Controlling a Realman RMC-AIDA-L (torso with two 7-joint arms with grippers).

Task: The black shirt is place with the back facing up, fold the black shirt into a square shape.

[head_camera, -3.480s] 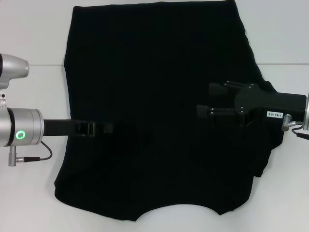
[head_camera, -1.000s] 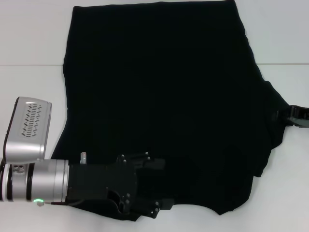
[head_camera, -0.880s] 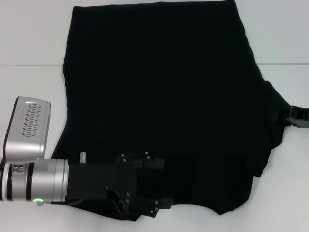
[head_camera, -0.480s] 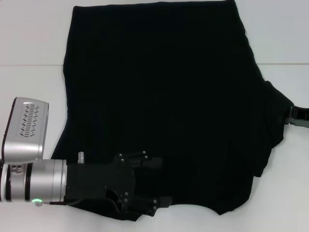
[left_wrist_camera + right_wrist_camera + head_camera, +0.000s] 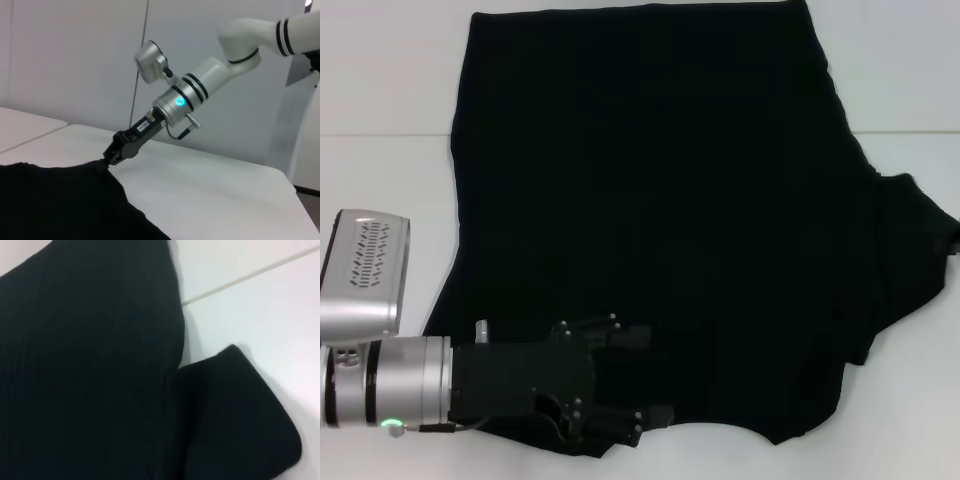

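From the head view, the shirt [image 5: 650, 180] lies spread flat on the white table [image 5: 380, 80] and covers most of it. The curved neckline is at the near edge. One sleeve [image 5: 910, 230] sticks out to the right, reaching the picture's edge. The left gripper [image 5: 642, 372] comes in low from the left, over the near corner of the shirt just beside the neckline. Its fingers [image 5: 620, 333] are spread wide, one toward the far side and one toward the near hem, with black cloth under and between them. I cannot tell whether the tips touch the cloth. The right gripper's fingertips just show at the right edge of this view.

In the left wrist view, the right arm [image 5: 200, 90] slants down to the table [image 5: 210, 190] from above. The right gripper [image 5: 106, 164] sits at the very edge of the shirt [image 5: 55, 205]. Its fingers are drawn together into a narrow tip, and the cloth rises in a small peak right at that tip, so they pinch the shirt's edge there. The rest of the shirt lies dark and flat on the near side of the fingers.

In the right wrist view, only cloth and table [image 5: 250, 310] show. The shirt's body [image 5: 85, 365] fills one side, and the sleeve [image 5: 235, 415] lies beside it with a rounded, doubled end on the white top. No fingers appear here.
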